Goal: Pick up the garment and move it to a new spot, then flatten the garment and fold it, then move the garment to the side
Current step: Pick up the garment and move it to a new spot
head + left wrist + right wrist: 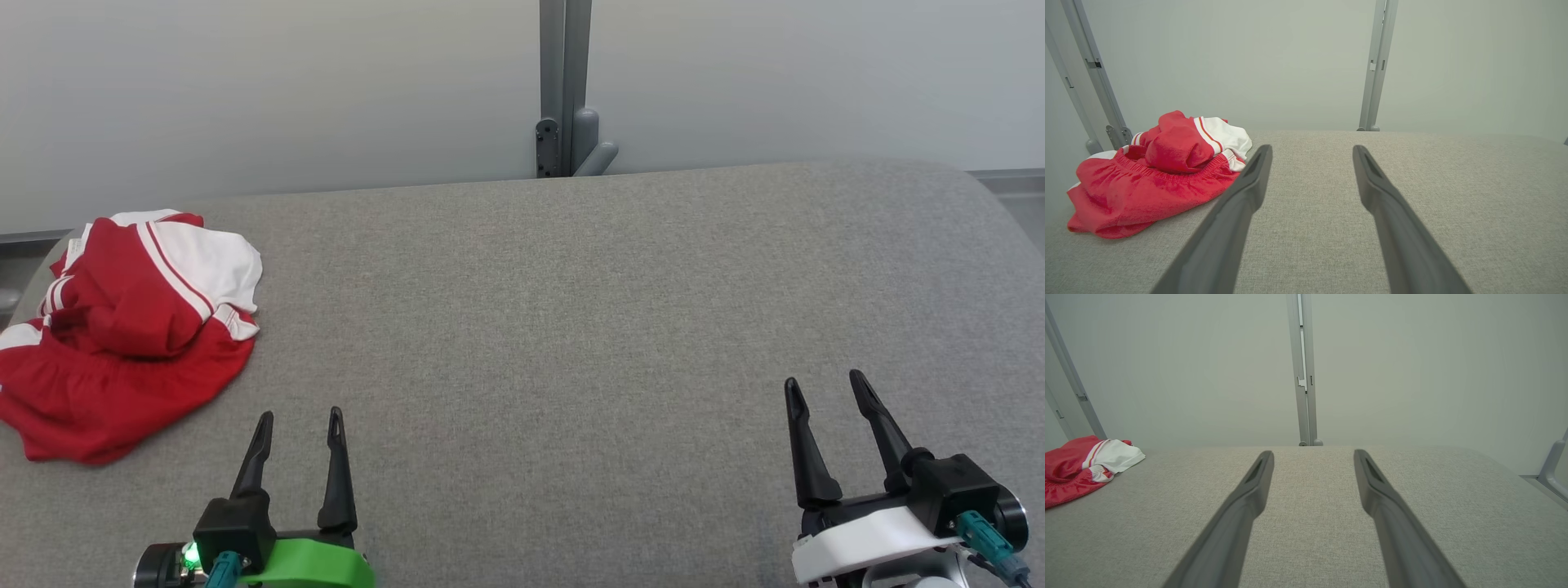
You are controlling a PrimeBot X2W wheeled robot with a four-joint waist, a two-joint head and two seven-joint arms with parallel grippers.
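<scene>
Left gripper (300, 414) sits low at the near edge of the grey padded surface (571, 327), fingers spread wide, nothing between them. Right gripper (824, 379) is likewise parted and empty, well apart from the work. Garment (131, 343) lies in a crumpled heap on the left side of the surface, toward the far edge. It is ahead and left of the left gripper, near but not touching. Red cloth, white panels, thin stripes. A gathered band (1167, 173) runs across the heap in the left wrist view, so likely shorts, though not certain. Judged light, limp and a bit slick: it will sag and trail when lifted, with no breakage risk. Best hold is probably the gathered band or the raised red fold (1175, 149) on top, where cloth stands proud and a pinch takes several layers. The flat near hem looks harder to get a finger under. The heap's left edge is cut off at the side of the head view and may hang over the surface edge; cannot tell. Lower layers, openings and true outline are hidden by folds. Pickup not yet begun.
</scene>
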